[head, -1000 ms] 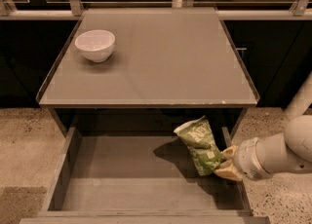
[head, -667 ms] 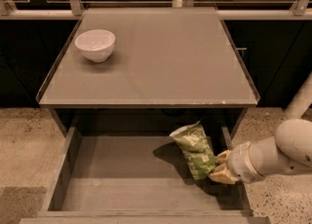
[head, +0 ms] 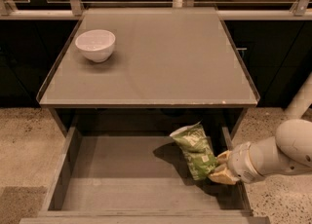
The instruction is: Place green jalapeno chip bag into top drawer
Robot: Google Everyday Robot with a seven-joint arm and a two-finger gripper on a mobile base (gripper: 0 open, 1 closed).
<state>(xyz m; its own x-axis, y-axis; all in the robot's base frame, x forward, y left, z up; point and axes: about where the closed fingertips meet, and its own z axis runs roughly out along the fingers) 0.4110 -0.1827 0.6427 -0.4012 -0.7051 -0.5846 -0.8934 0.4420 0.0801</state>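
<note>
The green jalapeno chip bag [head: 195, 150] stands tilted inside the open top drawer [head: 122, 169], at its right side, white top edge up and to the left. My gripper [head: 219, 168] reaches in from the right on a white arm. Its tan fingers [head: 222, 175] are opening at the bag's lower right end. The bag's lower end is down near the drawer's flat grey bottom; I cannot tell whether it touches.
A white bowl [head: 95, 45] sits on the grey table top [head: 161, 57] at the back left. The drawer's right wall [head: 233, 155] is close to my gripper. Dark cabinets and a rail run behind the table. Speckled floor lies on both sides.
The gripper has moved the bag slightly left and lower into the drawer. The bowl has not moved.
</note>
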